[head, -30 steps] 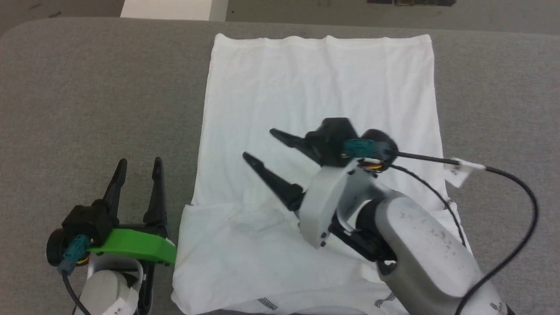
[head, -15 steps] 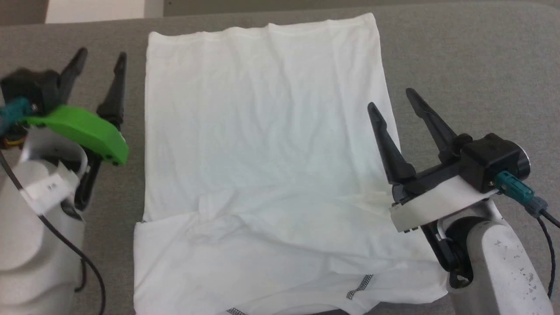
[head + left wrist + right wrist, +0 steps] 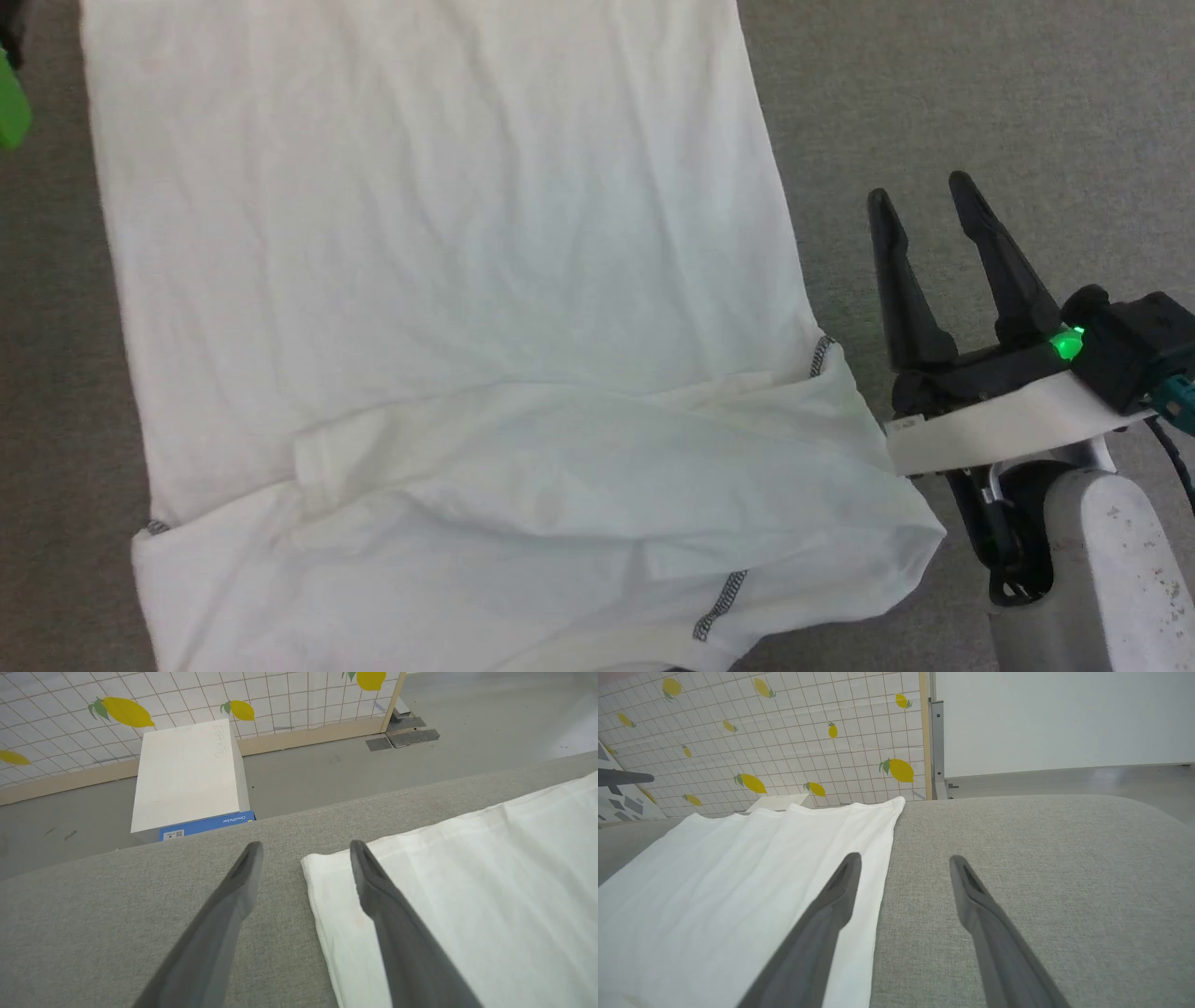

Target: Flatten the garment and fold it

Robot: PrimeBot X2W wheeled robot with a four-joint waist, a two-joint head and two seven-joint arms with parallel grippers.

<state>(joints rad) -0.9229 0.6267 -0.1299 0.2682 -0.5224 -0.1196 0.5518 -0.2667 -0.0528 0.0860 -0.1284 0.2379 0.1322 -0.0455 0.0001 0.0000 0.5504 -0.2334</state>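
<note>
The white shirt (image 3: 439, 308) lies spread on the grey surface, its near part folded over with sleeves tucked in; dark zigzag stitching shows at the right sleeve seam (image 3: 820, 355) and near hem. My right gripper (image 3: 920, 201) hovers open just right of the shirt's right edge, empty. In the right wrist view the shirt (image 3: 738, 872) runs along the left, and that gripper (image 3: 903, 858) straddles its edge. My left gripper (image 3: 303, 847) stands open and empty over the shirt's far left corner (image 3: 317, 863). A green piece of the left wrist (image 3: 11, 112) shows at the head view's left edge.
The grey padded table (image 3: 980, 93) extends right of the shirt. Beyond its far edge a white box (image 3: 187, 774) with a blue side stands on the floor, before a lemon-patterned tiled wall (image 3: 784, 732).
The head camera has swung, shifting the whole picture. My right gripper has left the middle of the shirt for its right edge. My left arm has gone forward to the far left corner.
</note>
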